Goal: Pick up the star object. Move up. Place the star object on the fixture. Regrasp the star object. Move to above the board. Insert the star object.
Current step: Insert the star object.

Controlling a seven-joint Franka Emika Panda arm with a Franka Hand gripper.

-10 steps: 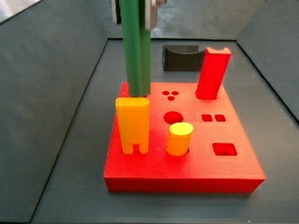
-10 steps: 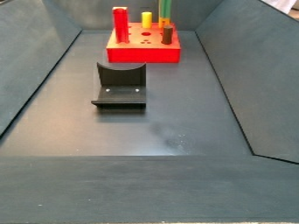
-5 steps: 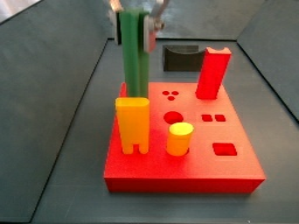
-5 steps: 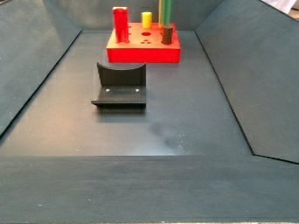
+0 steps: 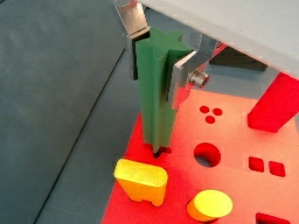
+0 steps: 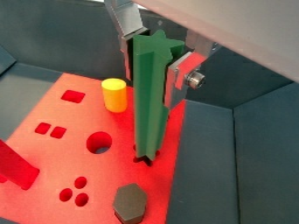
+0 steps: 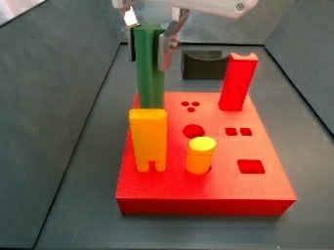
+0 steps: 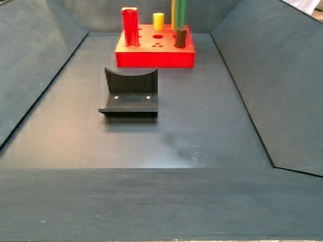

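The gripper (image 5: 159, 45) pinches the upright star object (image 5: 155, 96) (lower end just over its hole in the board (image 5: 233, 175)), above the board.

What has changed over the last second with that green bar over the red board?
The hand has lowered the green star bar down to its hole in the red board; its top is now in sight in a side view. The pegs and the fixture kept their places.
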